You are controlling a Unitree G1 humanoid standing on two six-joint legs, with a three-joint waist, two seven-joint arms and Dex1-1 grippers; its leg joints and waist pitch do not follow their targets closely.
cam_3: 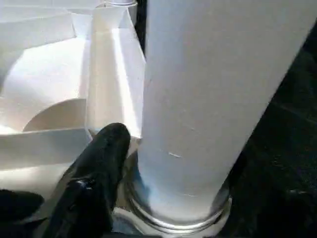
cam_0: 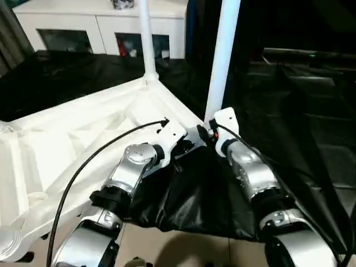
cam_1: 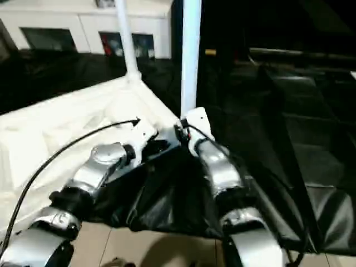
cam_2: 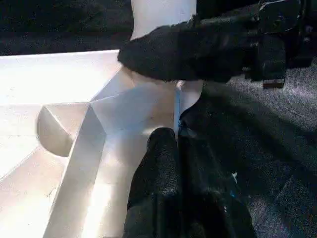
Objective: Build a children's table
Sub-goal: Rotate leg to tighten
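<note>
Homelike room: white glass-door cabinet (cam_0: pixel 100 30)

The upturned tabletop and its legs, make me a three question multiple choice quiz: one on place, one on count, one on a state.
1. Where does the nearer leg stand?
A. In the tabletop's corner socket by the right gripper
B. Flat on the black cloth
C. On the cabinet

2. How many legs stand upright?
A. One
B. Two
C. Four

3. How are the left gripper's jaws?
A. Wide open
B. Shut
C. Clamped round a leg

Answers: 1 A, the right wrist view shows its foot in the socket ring. 2 B, the nearer leg and the farther leg rise from two corners. 3 B, the fingers lie pressed together.
</note>
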